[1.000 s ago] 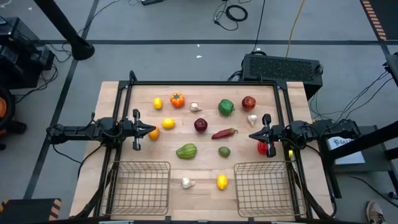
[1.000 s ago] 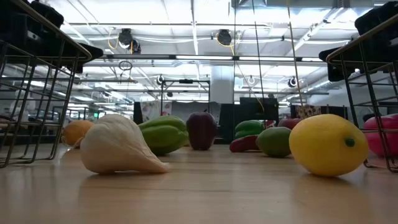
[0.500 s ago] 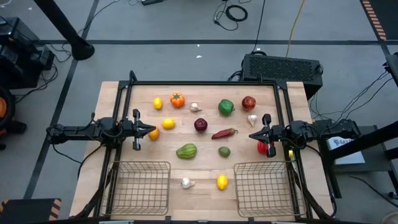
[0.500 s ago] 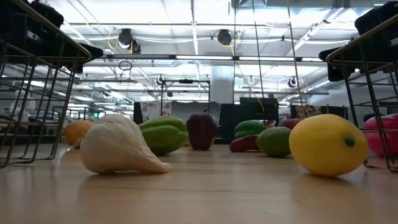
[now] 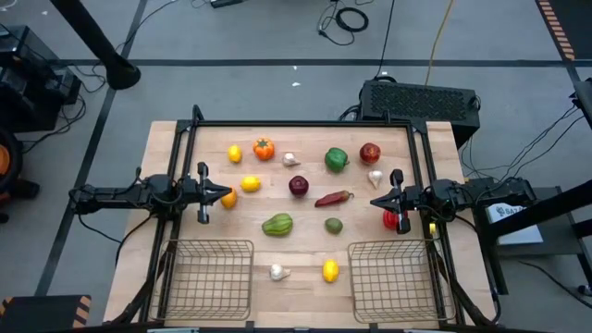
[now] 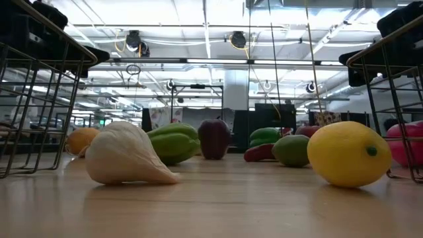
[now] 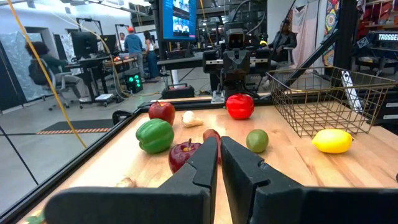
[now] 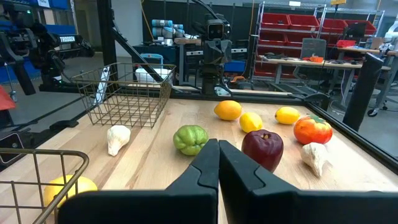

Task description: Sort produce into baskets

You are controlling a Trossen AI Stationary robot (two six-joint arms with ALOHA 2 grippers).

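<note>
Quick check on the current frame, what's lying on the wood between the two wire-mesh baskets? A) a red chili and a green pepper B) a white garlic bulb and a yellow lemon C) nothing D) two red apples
B: the high view shows a white garlic bulb and a yellow lemon on the wooden table, between the left wire-mesh basket and the right wire-mesh basket; both baskets hold nothing.

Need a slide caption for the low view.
Garlic bulb and lemon lie on the table between two wire baskets.

Grey floor (image 5: 277, 37), red shelving (image 8: 298, 28), ceiling lights (image 6: 238, 39)
</note>
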